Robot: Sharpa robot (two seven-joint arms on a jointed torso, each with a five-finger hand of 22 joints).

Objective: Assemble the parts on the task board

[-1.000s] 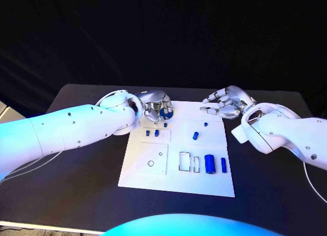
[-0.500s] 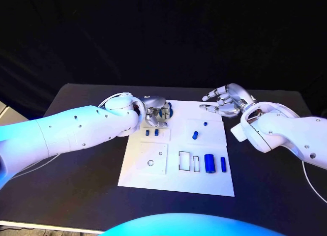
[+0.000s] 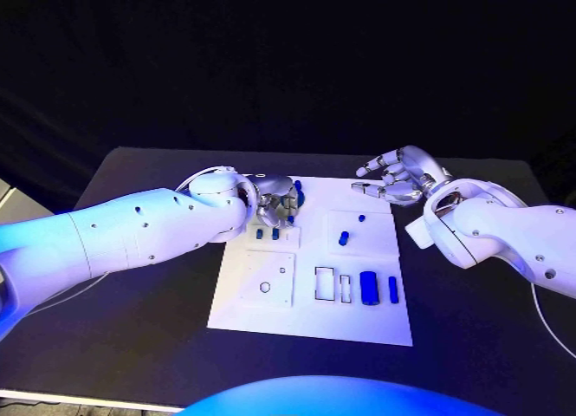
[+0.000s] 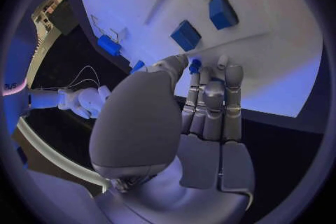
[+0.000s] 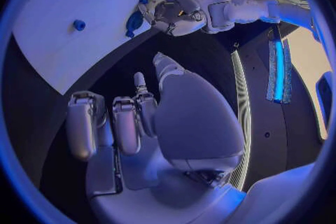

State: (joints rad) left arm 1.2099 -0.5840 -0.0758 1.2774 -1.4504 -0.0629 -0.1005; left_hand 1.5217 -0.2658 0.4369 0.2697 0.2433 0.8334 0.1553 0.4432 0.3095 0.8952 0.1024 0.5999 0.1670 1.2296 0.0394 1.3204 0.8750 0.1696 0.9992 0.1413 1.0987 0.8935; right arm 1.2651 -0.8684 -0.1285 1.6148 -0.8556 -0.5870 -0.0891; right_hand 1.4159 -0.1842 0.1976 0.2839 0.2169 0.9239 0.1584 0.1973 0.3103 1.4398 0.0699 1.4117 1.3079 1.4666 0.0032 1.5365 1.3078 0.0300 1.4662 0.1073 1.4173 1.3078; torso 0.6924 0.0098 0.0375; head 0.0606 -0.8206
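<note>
Presently, item by item:
Board: white task board (image 3: 315,314) lies mid-surface on the black surface (image 3: 138,295).
Left robot hand (image 3: 278,201): over the board's far-left corner, fingers curled, reaching for a small blue part (image 4: 195,63).
Right robot hand (image 3: 394,178): above the board's far-right corner, fingers spread, holding nothing.
Blocks: two blue blocks (image 3: 267,233) stand just beside the left robot hand.
Pegs: two blue pegs (image 3: 377,288) lie near the board's right edge.
</note>
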